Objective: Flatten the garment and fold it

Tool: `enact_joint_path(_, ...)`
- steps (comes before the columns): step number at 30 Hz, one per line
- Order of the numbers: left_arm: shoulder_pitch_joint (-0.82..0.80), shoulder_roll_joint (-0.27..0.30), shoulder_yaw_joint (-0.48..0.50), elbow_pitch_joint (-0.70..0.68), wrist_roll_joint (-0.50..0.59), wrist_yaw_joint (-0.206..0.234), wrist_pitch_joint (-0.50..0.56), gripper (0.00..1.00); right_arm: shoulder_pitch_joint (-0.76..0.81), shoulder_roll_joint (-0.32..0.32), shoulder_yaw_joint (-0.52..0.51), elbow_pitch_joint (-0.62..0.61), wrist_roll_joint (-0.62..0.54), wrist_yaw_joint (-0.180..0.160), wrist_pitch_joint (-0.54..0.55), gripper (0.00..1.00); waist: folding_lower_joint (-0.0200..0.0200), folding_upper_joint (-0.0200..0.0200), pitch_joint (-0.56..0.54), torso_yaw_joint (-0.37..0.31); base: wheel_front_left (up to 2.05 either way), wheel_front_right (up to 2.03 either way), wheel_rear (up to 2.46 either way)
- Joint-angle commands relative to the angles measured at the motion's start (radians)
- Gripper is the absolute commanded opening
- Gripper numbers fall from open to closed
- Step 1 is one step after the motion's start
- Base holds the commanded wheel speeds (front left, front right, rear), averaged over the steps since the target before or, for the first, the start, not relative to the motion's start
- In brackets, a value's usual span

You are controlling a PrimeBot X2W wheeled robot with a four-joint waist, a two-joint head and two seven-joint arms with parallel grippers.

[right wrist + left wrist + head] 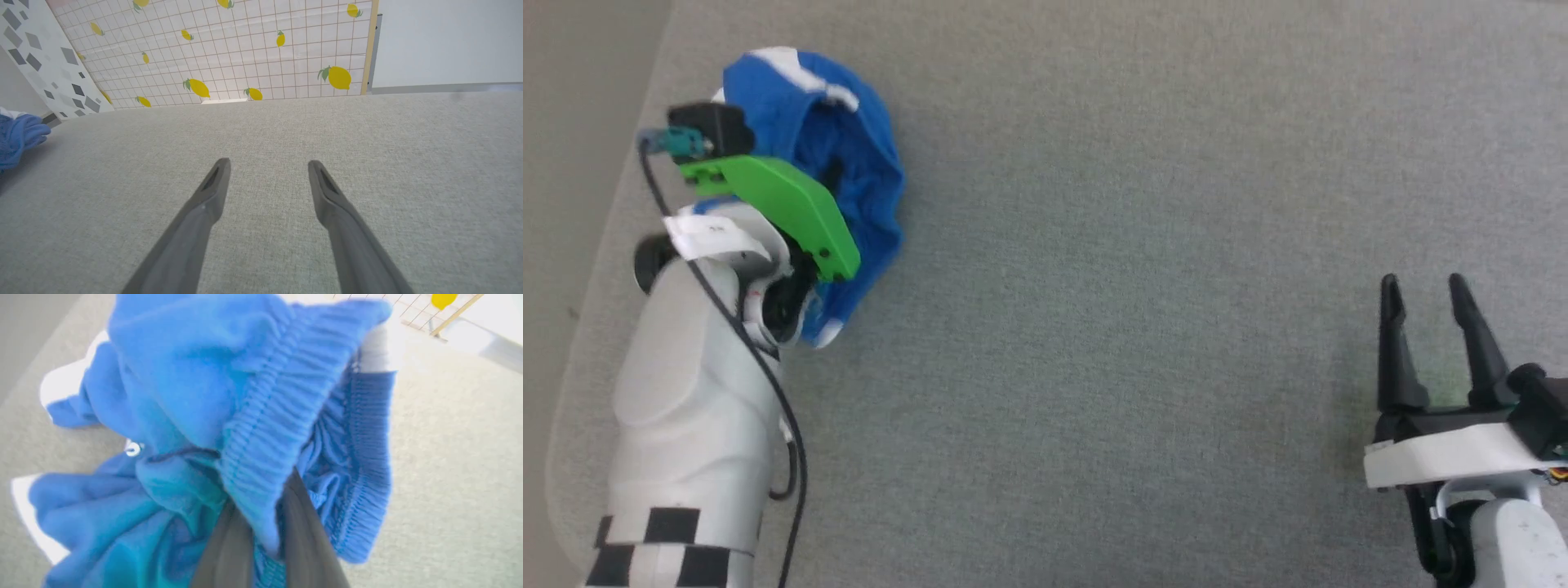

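- The garment (849, 163), bright blue shorts with white trim, sits in a crumpled heap at about 10 o'clock in the head view, near the far left edge of the grey cloth-covered desk (1135, 327).
- The left gripper (265, 498) is clamped on the shorts. In the left wrist view its two dark fingers stand close together with a fold of the ribbed elastic waistband (278, 416) pinched between them.
- Below that pinch, toward 7 o'clock in the same view, the rest of the cloth falls in loose bunches. Whether the lowest folds touch the desk is hard to tell.
- The right gripper (1423, 286) holds nothing and its fingers are spread apart. It is at about 4 o'clock in the head view, well apart from the shorts.
- No part of the shorts lies spread out: legs and waistband are tangled together, and no lettering can be read.
- Judged from this, the task is at its very start. One grasp on the waistband is made, while the flattening is not yet done and no fold is begun.
- What is left, most likely: a second hold on the waistband, spreading the shorts flat toward the open middle of the desk, then folding.
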Motion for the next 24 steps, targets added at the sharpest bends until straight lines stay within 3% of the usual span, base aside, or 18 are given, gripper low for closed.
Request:
enact_joint_path(1, -0.034, 0.007, 0.008, -0.027, -0.012, -0.017, -0.033, 0.00, -0.004, -0.001, 0.009, 0.008, 0.011, -0.002, -0.010, 1.00, -0.0001, 0.0000, -0.063, 0.007, 0.00, 0.00, 0.00)
enact_joint_path(7, -0.124, -0.007, 0.008, -0.166, -0.053, -0.055, -0.104, 0.00, 0.006, -0.001, 0.034, 0.058, 0.043, -0.002, -0.018, 1.00, -0.0001, 0.0000, -0.160, -0.041, 0.00, 0.00, 0.00)
enact_joint_path(14, -0.148, -0.048, -0.104, -0.286, -0.071, -0.077, -0.095, 0.00, 0.022, -0.001, 0.023, 0.097, 0.077, -0.002, -0.022, 1.00, -0.0001, 0.0000, -0.229, -0.145, 0.00, 0.00, 0.00)
enact_joint_path(24, 0.000, -0.102, -0.331, -0.172, -0.068, -0.083, -0.096, 0.00, 0.054, -0.001, -0.006, 0.098, 0.094, -0.002, -0.022, 1.00, -0.0001, 0.0000, -0.240, -0.251, 0.00, 0.00, 0.00)
